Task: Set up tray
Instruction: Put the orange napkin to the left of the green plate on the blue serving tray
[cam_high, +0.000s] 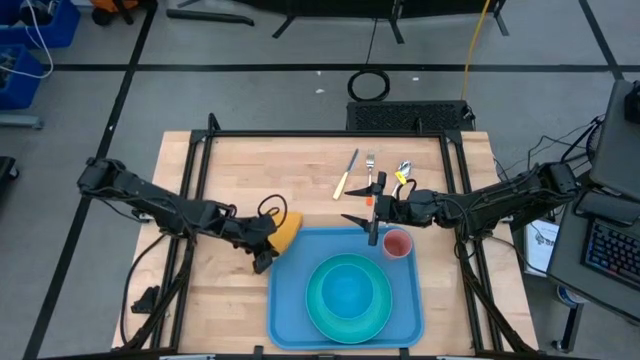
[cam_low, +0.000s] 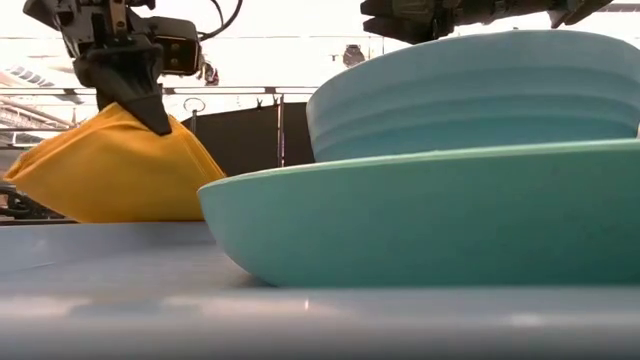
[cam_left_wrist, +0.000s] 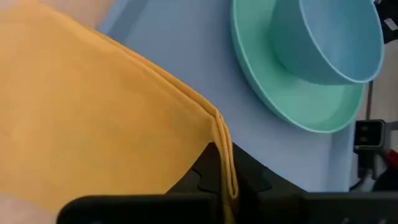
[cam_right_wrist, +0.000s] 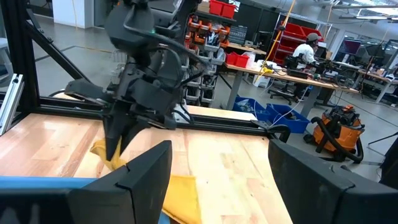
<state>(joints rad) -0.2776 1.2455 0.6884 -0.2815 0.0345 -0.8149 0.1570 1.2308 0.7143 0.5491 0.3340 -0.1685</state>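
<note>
The blue tray (cam_high: 290, 315) lies at the table's near middle. On it stand a turquoise plate (cam_high: 325, 320) with a light blue bowl (cam_high: 348, 288) in it, and a pink cup (cam_high: 397, 243) at the tray's far right corner. My left gripper (cam_high: 263, 248) is just off the tray's far left corner, shut on the orange-yellow napkin (cam_high: 286, 229). My right gripper (cam_high: 372, 222) hovers open over the tray's far edge, next to the cup, holding nothing; its fingers show wide apart in the right wrist view (cam_right_wrist: 217, 186). My left gripper holds the napkin by a folded corner (cam_left_wrist: 225, 163), pinched between its two fingers, with several layers showing at the edge. It comes from above, pointing down (cam_low: 150, 115). The napkin hangs spread below the fingers, and its lower part (cam_right_wrist: 180, 199) lies at the tray's far left corner.
A yellow-handled knife (cam_high: 345, 176), a fork (cam_high: 369, 164) and another utensil (cam_high: 403, 172) lie on the wood beyond the tray, near my right arm. Black frame rails run along the table's edges. Bare wood lies left of the tray.
</note>
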